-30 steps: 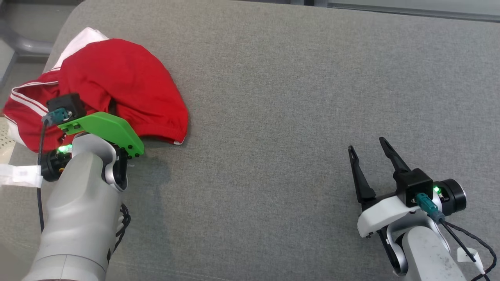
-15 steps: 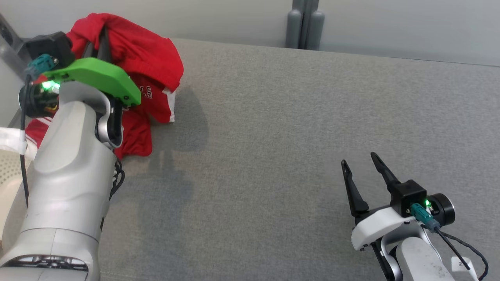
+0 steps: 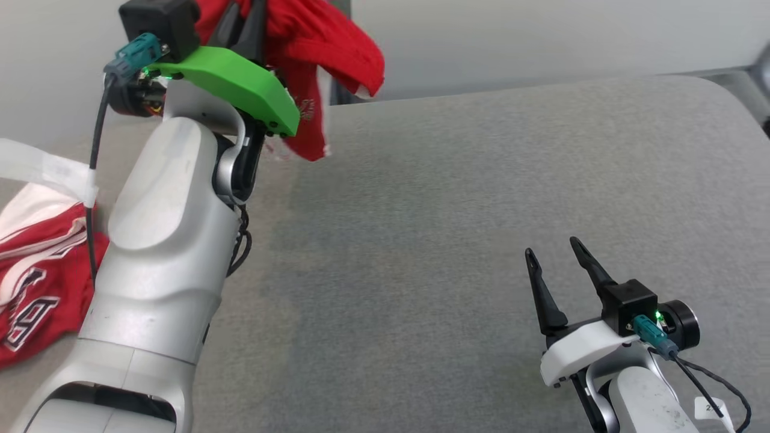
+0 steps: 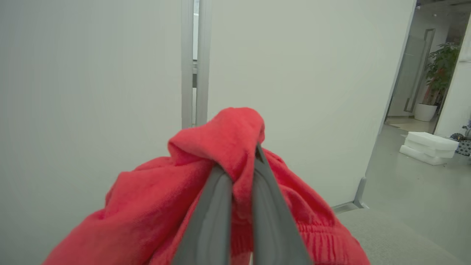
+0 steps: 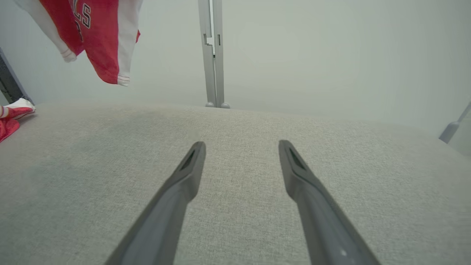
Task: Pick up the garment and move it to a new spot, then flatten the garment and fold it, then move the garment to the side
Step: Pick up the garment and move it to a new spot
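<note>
The garment (image 3: 328,57) is red with white trim and lettering. It hangs bunched in the air above the far edge of the grey padded table (image 3: 457,198). My left gripper (image 3: 243,18), raised high at the upper left, is shut on it. In the left wrist view the two fingers pinch a fold of the red garment (image 4: 154,206) at the left gripper (image 4: 239,162). Its lower end dangles at the top left of the right wrist view as the garment (image 5: 99,40). My right gripper (image 3: 551,248) is low at the near right, open and empty, also seen as the right gripper (image 5: 242,144).
More red and white cloth (image 3: 36,282) with lettering lies on the table's left edge, also seen as cloth (image 5: 11,116); I cannot tell whether it joins the lifted piece. A pale wall with a grey post (image 5: 213,55) stands behind the table.
My left gripper has raised the garment off the table into the air. The head camera has tilted up and turned. The right gripper has stayed open but moved up and sideways.
</note>
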{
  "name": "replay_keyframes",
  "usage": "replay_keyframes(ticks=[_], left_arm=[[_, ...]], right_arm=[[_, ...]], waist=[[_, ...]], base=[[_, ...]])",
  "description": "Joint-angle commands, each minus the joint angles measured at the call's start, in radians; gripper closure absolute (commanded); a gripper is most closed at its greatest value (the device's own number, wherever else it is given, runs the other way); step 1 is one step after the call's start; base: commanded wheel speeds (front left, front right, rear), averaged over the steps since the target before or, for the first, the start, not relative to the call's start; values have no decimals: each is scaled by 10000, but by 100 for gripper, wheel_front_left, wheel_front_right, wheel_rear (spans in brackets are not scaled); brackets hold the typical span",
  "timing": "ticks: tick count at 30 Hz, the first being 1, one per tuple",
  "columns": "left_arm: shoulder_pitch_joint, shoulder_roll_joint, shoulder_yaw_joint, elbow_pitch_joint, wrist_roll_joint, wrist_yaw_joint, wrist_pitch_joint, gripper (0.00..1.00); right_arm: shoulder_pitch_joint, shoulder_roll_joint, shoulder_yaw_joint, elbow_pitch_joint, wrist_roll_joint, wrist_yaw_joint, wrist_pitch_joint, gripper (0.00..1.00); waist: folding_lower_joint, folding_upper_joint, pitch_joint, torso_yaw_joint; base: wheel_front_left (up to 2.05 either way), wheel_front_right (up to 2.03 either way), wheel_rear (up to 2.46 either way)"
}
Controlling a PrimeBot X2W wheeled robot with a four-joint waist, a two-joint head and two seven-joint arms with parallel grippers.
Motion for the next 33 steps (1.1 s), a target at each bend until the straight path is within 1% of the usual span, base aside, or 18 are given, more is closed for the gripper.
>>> replay_keyframes(ticks=[1, 5, 7, 12, 16, 18, 24, 28, 29, 30, 33], left_arm=[[119, -43, -178, -229, -1, -65, 0, 100], [252, -102, -718, -774, -220, -228, 78, 100], [325, -120, -1181, -1051, -194, -324, 99, 100], [716, -113, -2212, -1126, -242, -404, 255, 100], [1047, -86, -2607, -537, -67, -310, 267, 100], [1234, 72, -2729, -56, -29, -331, 272, 100], [1806, 404, -2735, 1566, -194, -272, 152, 100], [2056, 417, -2707, 2347, -254, -201, -104, 100], [2099, 379, -2711, 2519, -265, -208, -193, 73], [2128, 336, -2735, 2653, -255, -233, -323, 0], [2296, 202, -2636, 2898, -491, -287, -656, 0]], right_arm=[[-76, -3, -9, -27, 24, -13, -65, 0], [-129, -6, -148, -70, 71, -15, -58, 0], [-139, -1, -233, -102, 82, -13, -63, 0], [-190, 0, -325, -176, 179, -15, -74, 0], [-216, 3, -244, -288, 353, -13, -75, 0], [-237, -3, -214, -305, 431, -13, -73, 0], [-282, -3, -235, -389, 492, -13, -73, 0], [-294, -2, -241, -381, 454, -13, -74, 0], [-294, -4, -228, -378, 461, -13, -74, 0], [-299, -5, -208, -369, 468, -13, -74, 0], [-297, -9, -217, -332, 455, -15, -74, 0]], waist=[[0, -1, 87, -1803], [0, -1, 359, -2569], [0, -1, 488, -2809], [0, -1, 753, -3050], [0, -1, 963, -3001], [0, -1, 1072, -2913], [0, -1, 1313, -2507], [0, -1, 1317, -2197], [0, -1, 1301, -2114], [0, -1, 1279, -2036], [0, -1, 1185, -1817]], base=[[0, 0, 0], [0, 0, 0], [0, 0, 0], [0, 0, 0], [0, 0, 0], [0, 0, 0], [0, 0, 0], [0, 0, 0], [0, 0, 0], [0, 0, 0], [0, 0, 0]])
